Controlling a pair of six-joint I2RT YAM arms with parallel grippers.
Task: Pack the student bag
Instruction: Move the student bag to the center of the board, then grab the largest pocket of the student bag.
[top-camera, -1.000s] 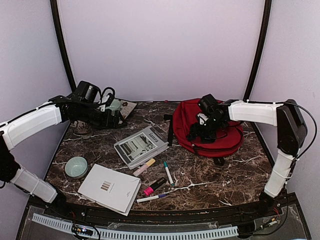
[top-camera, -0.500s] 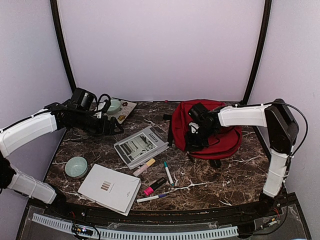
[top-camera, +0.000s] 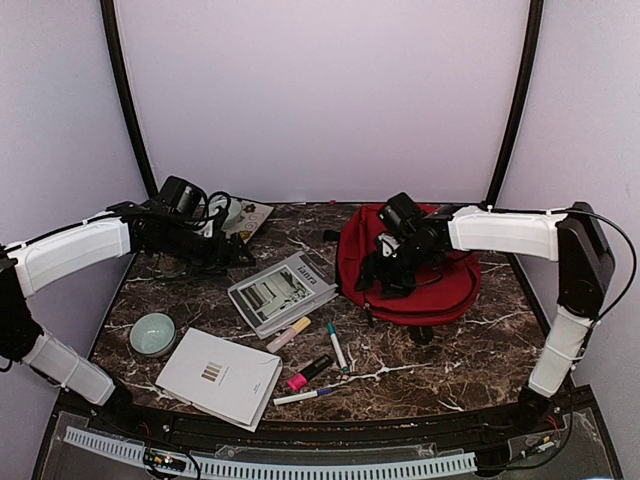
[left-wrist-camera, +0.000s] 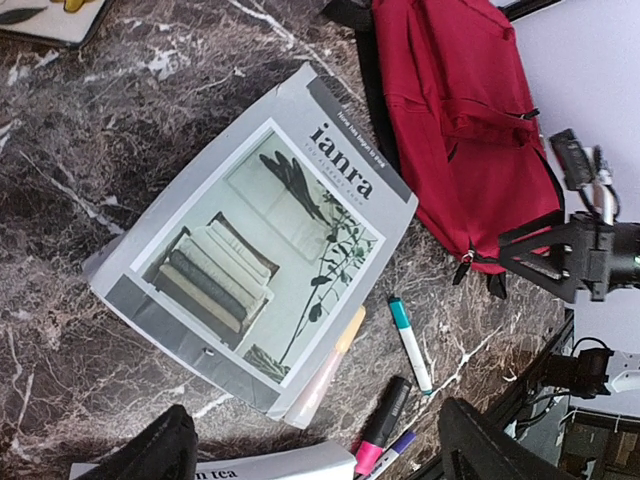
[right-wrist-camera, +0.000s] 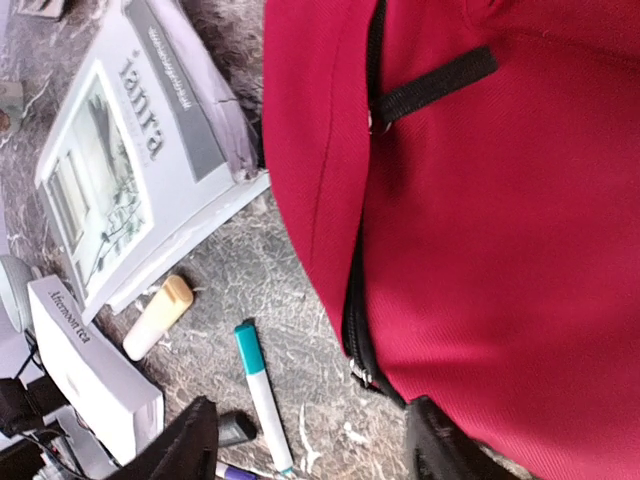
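Hovering spread and empty, the right gripper (right-wrist-camera: 315, 415) has the student bag (right-wrist-camera: 480, 200) directly beneath it; the left gripper (left-wrist-camera: 315, 440), likewise spread empty, hangs well apart from it.

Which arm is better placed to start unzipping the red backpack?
Probably right. The right claw hangs open over the student bag, a zip pull just ahead of it; the left claw is open above the magazine, off the bag.

Student bag (top-camera: 445, 292): large red fabric backpack, black strap and zip pulls. Lies flat and slumped on the dark marbled tabletop (top-camera: 400, 360), right rear part. Front panel up; a black zip line runs along its near-left edge.
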